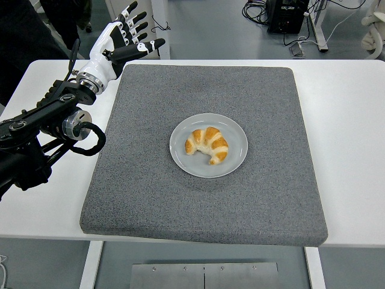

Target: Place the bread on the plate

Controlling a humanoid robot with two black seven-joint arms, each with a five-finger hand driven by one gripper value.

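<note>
A golden croissant [207, 143] lies in the middle of a round grey plate [235, 161] at the centre of the mat. My left hand [123, 39] hovers over the far left corner of the mat, well away from the plate, its white and black fingers spread and holding nothing. The black left arm [42, 129] comes in from the left edge. The right arm is out of the picture.
A dark grey foam mat [204, 205] covers most of the white table [349, 132]. Beyond the table's far edge are floor cables, a black box and furniture legs.
</note>
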